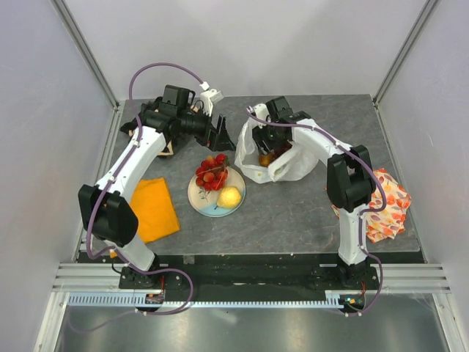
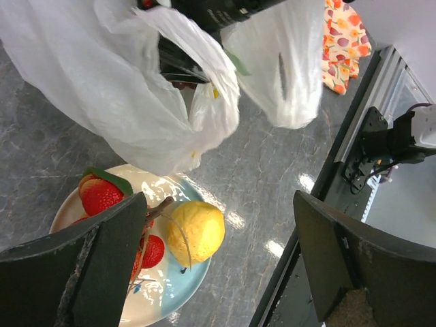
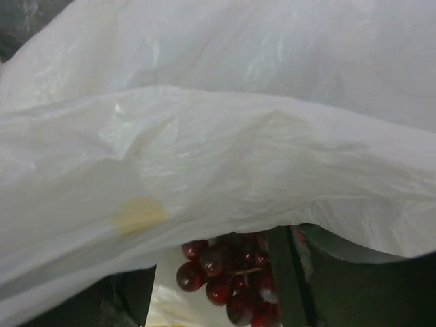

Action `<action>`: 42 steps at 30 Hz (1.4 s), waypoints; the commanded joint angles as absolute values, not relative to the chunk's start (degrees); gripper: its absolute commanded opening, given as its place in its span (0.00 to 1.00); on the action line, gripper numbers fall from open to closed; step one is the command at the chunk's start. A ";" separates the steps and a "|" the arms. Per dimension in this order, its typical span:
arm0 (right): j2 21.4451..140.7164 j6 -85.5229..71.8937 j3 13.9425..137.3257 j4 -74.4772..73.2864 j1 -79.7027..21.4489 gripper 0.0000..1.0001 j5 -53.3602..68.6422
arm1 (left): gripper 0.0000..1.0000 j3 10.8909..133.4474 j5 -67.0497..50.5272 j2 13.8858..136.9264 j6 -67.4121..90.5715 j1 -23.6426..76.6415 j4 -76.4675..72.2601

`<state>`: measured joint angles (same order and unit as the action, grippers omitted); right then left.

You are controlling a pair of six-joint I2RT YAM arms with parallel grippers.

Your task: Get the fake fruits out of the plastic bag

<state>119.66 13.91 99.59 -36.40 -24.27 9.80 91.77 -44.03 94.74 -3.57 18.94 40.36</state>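
Note:
The white plastic bag (image 1: 282,158) lies at the back centre of the table, its mouth facing up. My right gripper (image 1: 271,149) is inside it, jaws apart. In the right wrist view the dark red grape bunch (image 3: 231,276) hangs between the fingers (image 3: 286,272), under a fold of bag film (image 3: 218,150). A pale yellow round patch (image 3: 138,214) shows through the film. The plate (image 1: 205,205) holds the red berry cluster (image 1: 211,170) and the lemon (image 1: 229,196). My left gripper (image 1: 218,133) is open and empty, above and behind the plate. Lemon (image 2: 196,231) and berries (image 2: 102,195) show in its view.
A plain orange cloth (image 1: 154,209) lies left of the plate. The fruit-patterned cloth (image 1: 385,205) lies at the right edge, behind the right arm. An orange-brown piece (image 1: 264,159) shows in the bag's mouth. The table's front rail (image 2: 354,136) is near the left gripper's view.

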 commanded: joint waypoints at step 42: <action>79.81 20.11 88.24 -35.41 -33.64 0.33 27.42 | 0.98 92.64 -19.03 84.56 -2.55 12.66 39.73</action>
